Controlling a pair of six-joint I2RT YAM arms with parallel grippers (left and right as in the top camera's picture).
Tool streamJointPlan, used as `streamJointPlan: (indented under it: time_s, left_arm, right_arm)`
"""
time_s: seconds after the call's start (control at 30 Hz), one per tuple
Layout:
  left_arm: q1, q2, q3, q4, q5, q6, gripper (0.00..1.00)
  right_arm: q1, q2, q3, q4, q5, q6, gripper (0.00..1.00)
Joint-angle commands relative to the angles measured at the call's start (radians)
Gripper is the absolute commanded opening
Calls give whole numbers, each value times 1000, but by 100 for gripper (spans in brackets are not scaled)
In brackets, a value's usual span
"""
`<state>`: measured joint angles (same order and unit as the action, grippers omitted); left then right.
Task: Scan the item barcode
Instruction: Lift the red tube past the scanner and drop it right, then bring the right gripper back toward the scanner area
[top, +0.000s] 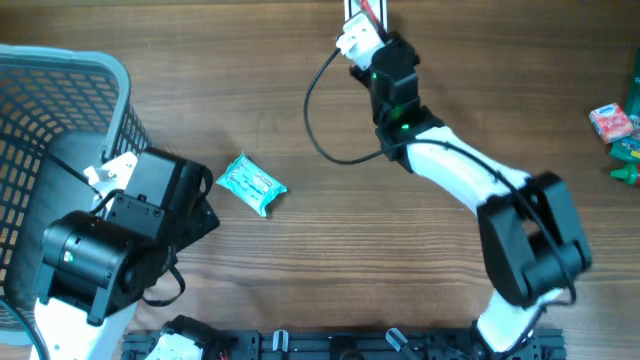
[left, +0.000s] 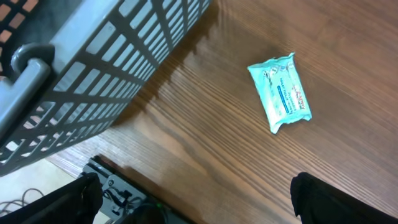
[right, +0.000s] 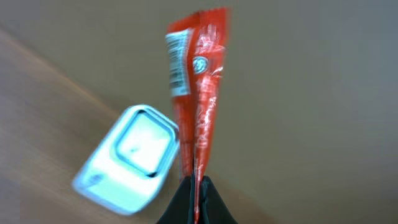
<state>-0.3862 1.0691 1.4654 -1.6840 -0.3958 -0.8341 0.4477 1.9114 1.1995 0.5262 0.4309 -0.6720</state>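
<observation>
Nearest, at the left, the left end effector (left: 196, 186) is held with its fingers wide apart and nothing between them, above the wood-grain surface (top: 300, 270). A grey slatted basket (top: 70, 90) stands just beside it at the left edge. A teal packet (left: 281, 90) lies flat on the surface a little farther out, right of the basket. Blue and red print is seen on it, but no word can be read.

At the far edge, about mid-width, the right end effector (right: 196, 190) is clamped on the lower end of the task item, a red sachet (right: 200, 93), which is held out beyond the fingertips. The sachet is long, narrow and glossy, and is seen nearly edge-on. A white barcode panel (right: 177, 62) is noted near its upper left edge, with a small round emblem beside it. The view is blurred and no lettering is legible. A white device (right: 127, 158) with a dark-rimmed window lies just left of the sachet. Small pink and green packets (top: 615, 125) are noted at the far right.
</observation>
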Motion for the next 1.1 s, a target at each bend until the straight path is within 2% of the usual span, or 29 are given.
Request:
streamJointPlan:
  time_s: [0.0, 0.1, 0.2, 0.27, 0.43, 0.57, 0.67, 0.73, 0.83, 0.9, 0.93, 1.0, 1.07]
  left_arm:
    - [0, -3, 2, 0, -13, 12, 100]
    - [0, -3, 3, 0, -13, 12, 100]
    - [0, -3, 3, 0, -13, 12, 100]
    - [0, -3, 2, 0, -13, 12, 100]
    - [0, -3, 2, 0, -13, 12, 100]
    - [0, -3, 3, 0, -13, 12, 100]
    - [0, -3, 3, 0, -14, 12, 100]
    - [0, -3, 3, 0, -13, 12, 100]
    - [0, -3, 3, 0, -13, 12, 100]
    - [0, -3, 3, 0, -13, 12, 100]
    - [0, -3, 3, 0, -13, 12, 100]
    - [0, -3, 3, 0, -14, 12, 100]
    - [0, -3, 3, 0, -13, 12, 100]
  right_arm:
    - [-42, 104, 54, 69, -22, -229, 5]
    - [-77, 195, 153, 65, -63, -255, 5]
    - [-83, 291, 210, 57, -77, -431, 5]
    - [-84, 343, 211, 61, -57, -497, 5]
    - [-83, 363, 213, 64, -52, -504, 5]
    - [-84, 362, 252, 64, 53, -508, 4]
    - [-123, 294, 277, 57, 126, -501, 4]
    - [-195, 208, 277, -16, 181, -407, 4]
    - [-385, 85, 277, -343, 194, -177, 4]
    - [-529, 75, 277, -499, 193, -53, 4]
    - [-602, 80, 275, -597, 156, 24, 4]
    - [-726, 82, 260, -775, -60, 167, 5]
    - [-797, 83, 246, -808, -118, 262, 5]
